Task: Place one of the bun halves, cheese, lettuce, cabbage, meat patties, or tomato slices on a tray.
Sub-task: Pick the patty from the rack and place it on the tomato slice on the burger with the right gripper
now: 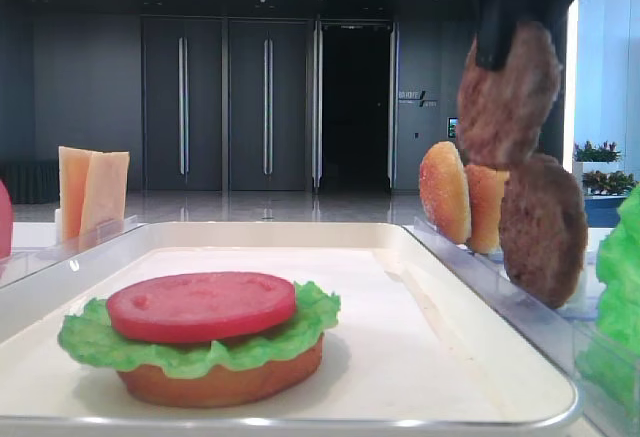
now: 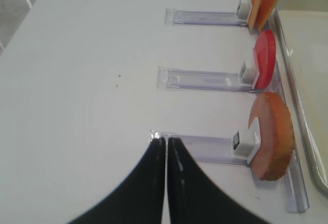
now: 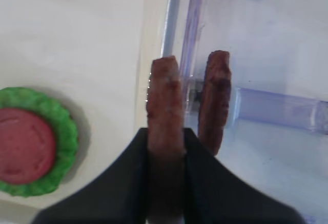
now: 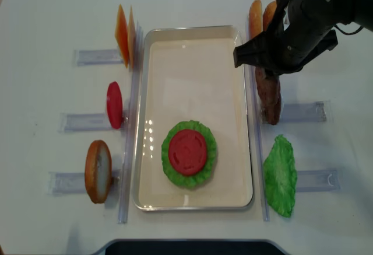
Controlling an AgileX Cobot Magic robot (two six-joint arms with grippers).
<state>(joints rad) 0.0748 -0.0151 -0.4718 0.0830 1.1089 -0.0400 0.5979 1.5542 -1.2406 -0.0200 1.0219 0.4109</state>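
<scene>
Overhead view evenly bright; white tabletop [image 4: 46, 21] near washed out, shadows soft and short. Small glare spots on tray [image 4: 147, 132] floor near left rim. Low front view: dark hall behind, daylight strip at right edge, bright glint along near tray rim, soft shadow under stacked bun half [image 1: 220, 382]. Right wrist view soft, pale; black jaws blurred at bottom. Left wrist view bright, jaws out of focus.

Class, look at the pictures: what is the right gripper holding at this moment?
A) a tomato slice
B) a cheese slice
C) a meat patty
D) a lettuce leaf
C: the right gripper is clamped on a brown meat patty, lifted above the second patty in the rail.
</scene>
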